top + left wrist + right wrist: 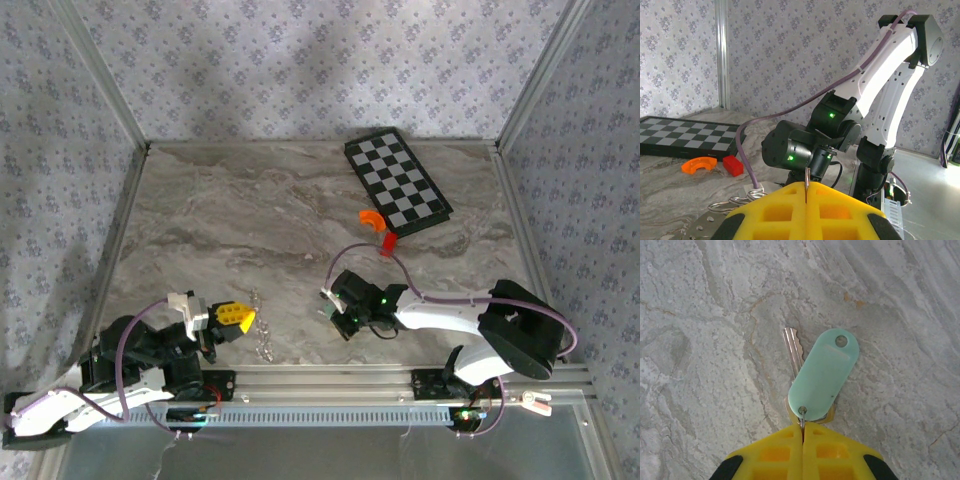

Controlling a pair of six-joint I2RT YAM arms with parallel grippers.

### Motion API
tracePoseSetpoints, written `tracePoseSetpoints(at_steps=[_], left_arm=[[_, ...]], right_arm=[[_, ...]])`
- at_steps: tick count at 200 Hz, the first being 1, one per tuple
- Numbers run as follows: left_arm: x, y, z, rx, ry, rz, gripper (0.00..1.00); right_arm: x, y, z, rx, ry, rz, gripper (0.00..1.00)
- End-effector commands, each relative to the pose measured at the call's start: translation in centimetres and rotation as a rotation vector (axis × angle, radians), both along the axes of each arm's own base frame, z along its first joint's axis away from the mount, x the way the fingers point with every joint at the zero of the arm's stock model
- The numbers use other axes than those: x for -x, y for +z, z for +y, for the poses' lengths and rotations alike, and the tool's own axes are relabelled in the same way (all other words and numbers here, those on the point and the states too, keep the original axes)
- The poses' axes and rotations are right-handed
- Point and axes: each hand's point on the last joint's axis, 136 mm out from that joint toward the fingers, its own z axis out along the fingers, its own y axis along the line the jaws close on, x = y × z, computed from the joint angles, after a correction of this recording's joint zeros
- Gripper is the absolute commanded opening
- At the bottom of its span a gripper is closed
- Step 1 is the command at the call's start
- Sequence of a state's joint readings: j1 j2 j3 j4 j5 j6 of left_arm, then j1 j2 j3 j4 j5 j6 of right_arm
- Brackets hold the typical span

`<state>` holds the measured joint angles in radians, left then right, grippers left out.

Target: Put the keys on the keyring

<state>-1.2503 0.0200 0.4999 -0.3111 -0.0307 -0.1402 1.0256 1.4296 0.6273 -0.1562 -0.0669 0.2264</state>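
The keys [824, 372] are a pale teal-green oblong tag lying over a silvery key blade [792, 347], seen above the marble table. My right gripper [802, 434] is shut on the small wire loop that passes through the tag's hole. From above, the right gripper [336, 299] sits mid-table, pointing left. My left gripper [806, 194] is shut on a thin metal sliver of the keyring [806, 179], which stands edge-on between its yellow fingers. Silvery loops [731, 204] lie just left of those fingers. In the top view the glinting chain [263, 338] lies beside the left gripper [244, 318].
A black-and-white checkered board [397, 180] lies at the back right. An orange curved piece [371, 218] and a small red block [388, 243] sit just in front of it. The right arm [875, 90] rises close ahead of the left wrist. Metal rails edge the table.
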Motion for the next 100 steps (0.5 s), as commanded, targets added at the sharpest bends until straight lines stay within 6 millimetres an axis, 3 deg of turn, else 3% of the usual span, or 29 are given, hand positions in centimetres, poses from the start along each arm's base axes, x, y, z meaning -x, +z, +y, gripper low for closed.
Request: tracePoseSetpoints(at_steps=[1, 38, 100], left_arm=[[0.4, 1.8, 0.4, 0.068, -0.013, -0.034, 0.00], [0.4, 1.9, 0.4, 0.070, -0.011, -0.037, 0.00], [0.4, 2.4, 0.7, 0.080, -0.008, -0.044, 0.00]], right_arm=[[-0.2, 1.0, 0.5, -0.027, 0.026, -0.031, 0.02], [0.2, 3.2, 0.7, -0.095, 0.066, -0.096, 0.00], [1.4, 10.5, 0.6, -0.313, 0.154, -0.307, 0.00]])
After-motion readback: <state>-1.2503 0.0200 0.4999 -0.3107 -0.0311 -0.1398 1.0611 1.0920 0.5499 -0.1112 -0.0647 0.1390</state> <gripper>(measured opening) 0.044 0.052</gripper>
